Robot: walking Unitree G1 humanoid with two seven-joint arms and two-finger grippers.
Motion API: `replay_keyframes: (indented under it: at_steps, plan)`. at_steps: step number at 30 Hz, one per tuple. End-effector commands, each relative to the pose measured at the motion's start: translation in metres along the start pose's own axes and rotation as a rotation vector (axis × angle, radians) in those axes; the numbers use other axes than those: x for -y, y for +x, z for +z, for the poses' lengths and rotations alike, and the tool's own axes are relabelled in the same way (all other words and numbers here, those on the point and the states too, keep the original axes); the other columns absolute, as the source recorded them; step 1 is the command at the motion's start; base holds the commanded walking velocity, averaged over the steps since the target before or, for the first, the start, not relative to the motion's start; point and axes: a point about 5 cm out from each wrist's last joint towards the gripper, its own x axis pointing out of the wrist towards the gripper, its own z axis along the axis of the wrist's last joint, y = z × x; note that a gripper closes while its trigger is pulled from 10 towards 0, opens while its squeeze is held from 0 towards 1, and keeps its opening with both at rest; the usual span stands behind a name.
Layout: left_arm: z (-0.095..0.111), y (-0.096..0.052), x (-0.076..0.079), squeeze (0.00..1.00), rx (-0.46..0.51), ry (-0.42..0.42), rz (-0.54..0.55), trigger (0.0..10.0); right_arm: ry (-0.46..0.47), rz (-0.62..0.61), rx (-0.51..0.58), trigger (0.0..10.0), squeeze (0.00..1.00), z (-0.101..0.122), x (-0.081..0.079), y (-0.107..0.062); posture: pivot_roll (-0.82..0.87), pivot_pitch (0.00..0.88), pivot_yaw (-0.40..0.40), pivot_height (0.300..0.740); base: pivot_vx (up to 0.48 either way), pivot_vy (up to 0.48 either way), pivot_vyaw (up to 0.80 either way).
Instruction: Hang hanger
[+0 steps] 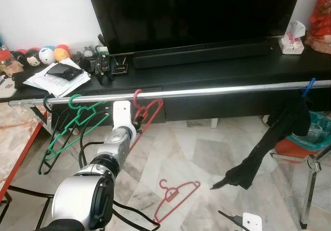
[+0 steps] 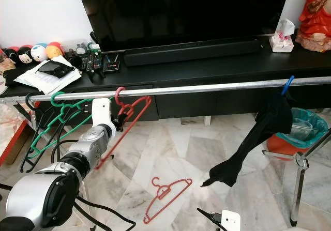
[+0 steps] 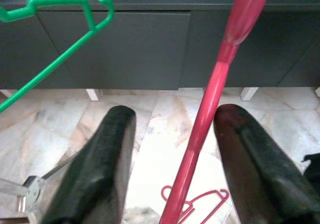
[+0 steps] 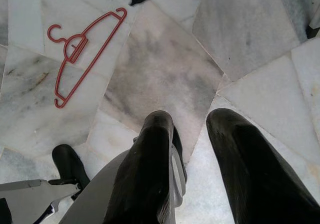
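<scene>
From the head views, the red hanger [image 1: 147,112] has its hook over the shiny metal rail [image 1: 207,92], next to a green hanger [image 1: 72,122]. The left gripper [image 1: 135,121] is up beside it. If the arm pulls away crooked, it could catch the thin plastic and tug the hook off the smooth round rail.

In the left wrist view, the two fat black fingers [image 3: 100,169] are apart, with the slick red bar between them, not squeezed.

In the right wrist view, the right gripper [image 4: 192,149] hangs over the marble floor [image 4: 165,68], fingers apart, holding nothing. Another red hanger [image 4: 82,53] lies flat there.
</scene>
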Motion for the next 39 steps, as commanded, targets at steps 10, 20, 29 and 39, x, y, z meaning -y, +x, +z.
replay_keyframes:
  at_steps: [10, 20, 29, 39]
  plan:
    - [0.020, 0.000, -0.009, 1.00, 0.107, -0.019, -0.025, 10.0, 0.001, 0.008, -0.011, 10.0, 0.00, -0.004, -0.003, -0.001, -0.26, 0.000, 0.123, 0.740, 0.000, 0.000, 0.00]
    - [0.035, -0.012, -0.029, 1.00, 0.185, 0.110, -0.152, 10.0, -0.001, 0.009, -0.012, 10.0, 0.00, -0.003, -0.003, -0.001, -0.24, 0.000, 0.120, 0.740, 0.000, 0.000, 0.00]
    - [0.027, -0.042, -0.037, 1.00, 0.191, 0.139, -0.238, 10.0, -0.018, 0.019, -0.009, 10.0, 0.00, -0.001, -0.002, 0.000, -0.21, 0.000, 0.107, 0.740, 0.000, 0.000, 0.00]
    - [0.005, -0.097, -0.066, 1.00, 0.220, 0.143, -0.225, 10.0, -0.021, 0.017, -0.009, 10.0, 0.00, 0.000, 0.000, 0.000, -0.20, 0.000, 0.096, 0.740, 0.000, 0.000, 0.00]
